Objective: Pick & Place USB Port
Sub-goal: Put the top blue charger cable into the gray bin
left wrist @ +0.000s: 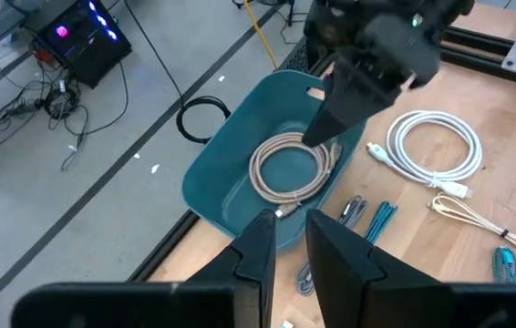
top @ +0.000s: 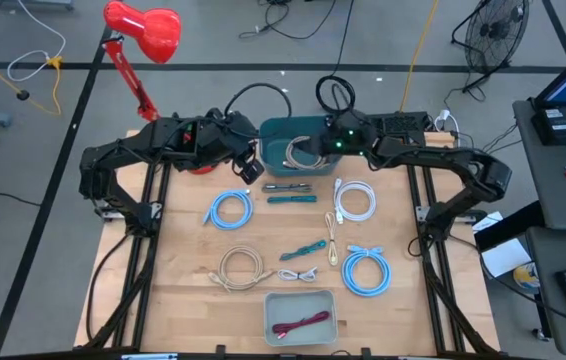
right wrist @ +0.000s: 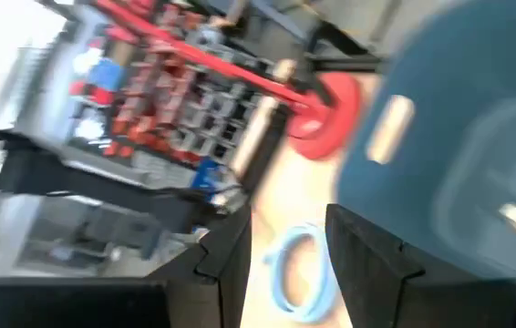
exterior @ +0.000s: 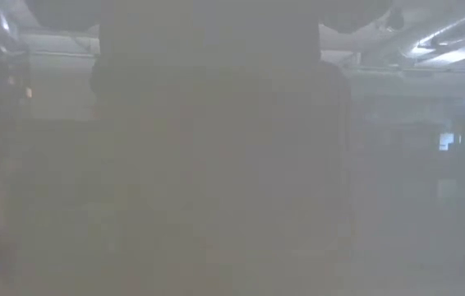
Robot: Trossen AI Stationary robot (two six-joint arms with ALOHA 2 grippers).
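Note:
A teal bin (top: pixel 275 132) stands at the table's far middle edge, with a coiled beige cable (top: pixel 298 152) lying on its floor. The left wrist view shows that bin (left wrist: pixel 212 187) and coil (left wrist: pixel 287 169) clearly. My right gripper (top: pixel 310 150) reaches over the bin from the right and points nearly sideways, well above the coil (left wrist: pixel 324 137). Its own view shows the fingers (right wrist: pixel 285 246) open with nothing between them. My left gripper (top: pixel 249 167) hovers by the bin's left near corner, its fingers (left wrist: pixel 292 241) a little apart and empty. The low view is blocked by something close and blurred.
More cables lie on the table: a white coil (top: pixel 355 200), a light-blue coil (top: pixel 231 208), a blue coil (top: pixel 366 272), a beige coil (top: pixel 241 268) and a teal cable (top: pixel 308 248). A grey tray (top: pixel 273 305) with a red cable sits at the near edge. A red lamp (top: pixel 143 30) stands far left.

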